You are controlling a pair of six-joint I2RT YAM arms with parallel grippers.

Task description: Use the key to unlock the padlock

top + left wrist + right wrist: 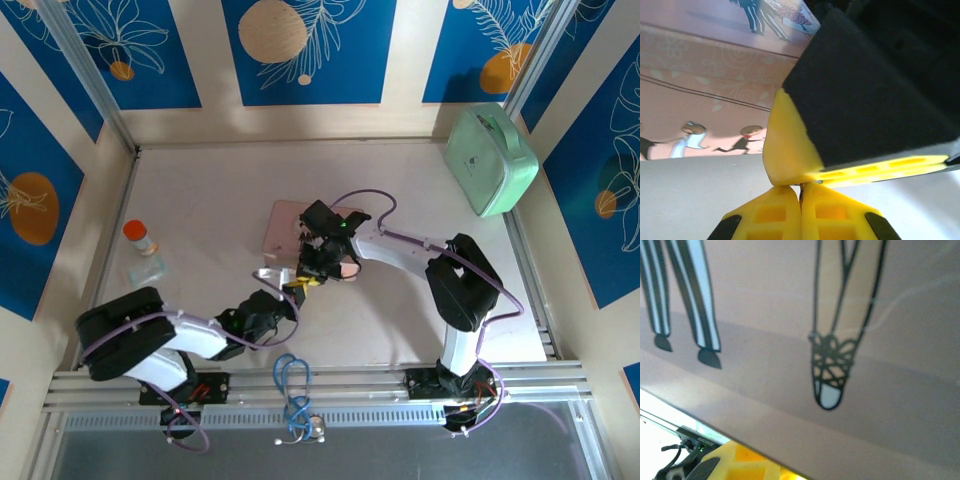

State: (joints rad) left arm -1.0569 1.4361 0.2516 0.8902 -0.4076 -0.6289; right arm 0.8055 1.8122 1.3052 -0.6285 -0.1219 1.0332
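Pink tin [285,228], printed with figures, on worktop [200,200]; padlock hidden. Yellow left jaws pressed together, hold unclear; right jaws over tin, gap unreadable.

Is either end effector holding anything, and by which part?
Cannot be told. The left end effector is shut, yellow fingertips pressed together; the right end effector sits at the pink picture tin.

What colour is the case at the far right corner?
The case is mint green, clearest from the top external view.
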